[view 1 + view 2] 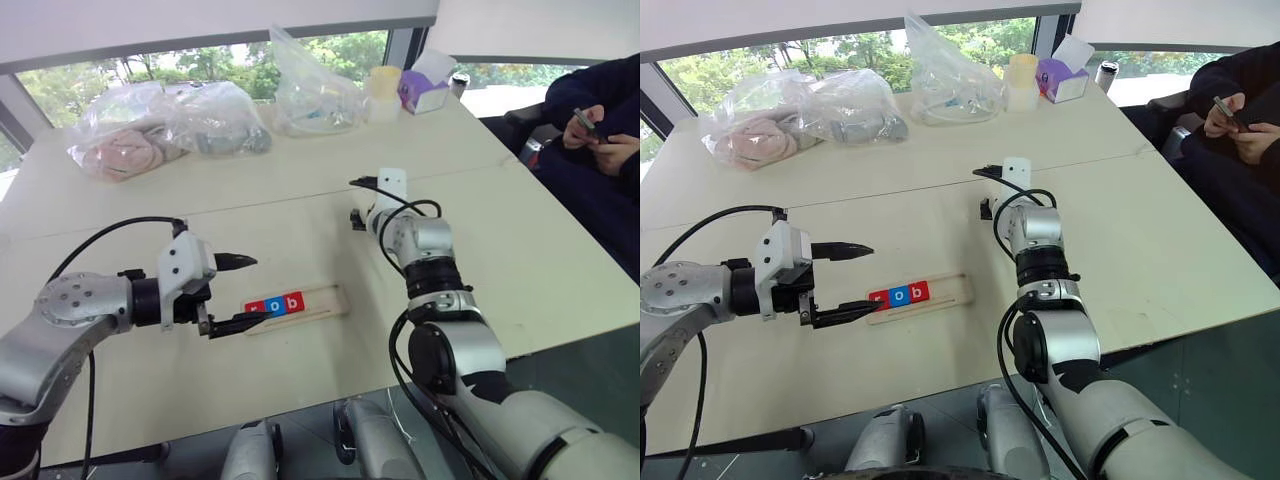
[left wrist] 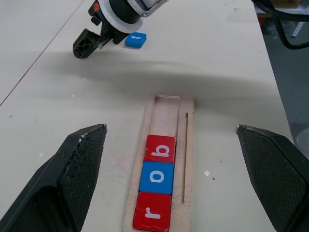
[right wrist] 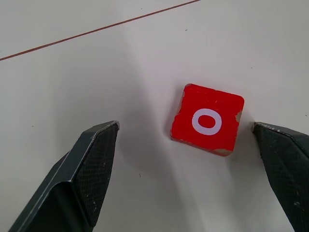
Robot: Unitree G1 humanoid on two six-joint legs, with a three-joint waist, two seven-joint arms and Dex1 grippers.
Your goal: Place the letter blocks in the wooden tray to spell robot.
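The wooden tray [image 1: 300,306] is lying on the worktop [image 1: 500,240], holding the red r block [image 2: 153,212], blue o block [image 2: 157,176] and red b block [image 2: 160,149] at its left end. The left end effector [image 1: 236,292] is hovering spread at the tray's nine o'clock. The right end effector [image 3: 193,179] is standing spread around the red o block [image 3: 207,119], the blue t block [image 2: 135,39] lying beside it.
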